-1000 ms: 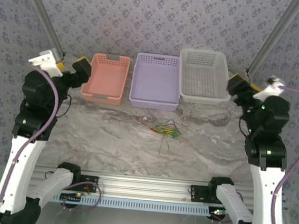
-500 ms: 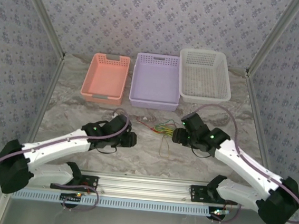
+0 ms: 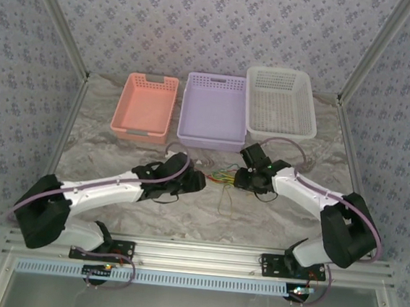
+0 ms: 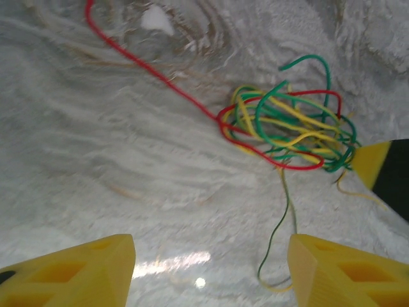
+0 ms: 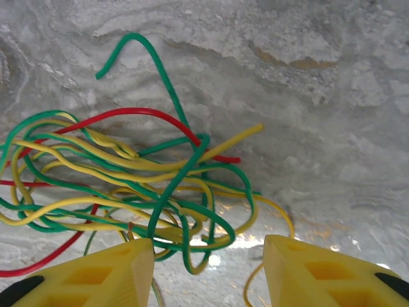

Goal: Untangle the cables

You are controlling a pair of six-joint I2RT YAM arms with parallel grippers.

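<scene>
Looking down from the top external camera, you see the cable tangle lying on the marble table. It sits in front of the purple basket, which stands between a pink basket and a white mesh basket. Both arms reach low toward it: the left gripper is just beside the tangle's left edge, the right gripper at its right edge. From this height you cannot tell how wide either claw stands.

In the left wrist view, your left claw is spread wide, its yellow fingers at the bottom corners with bare marble between them. The red, green and yellow knot lies ahead and to the right, apart from them. One red strand runs off to the upper left.

In the right wrist view, the right claw is about half open. The tangle's lower loops lie between its fingers, and it grips no strand.
</scene>
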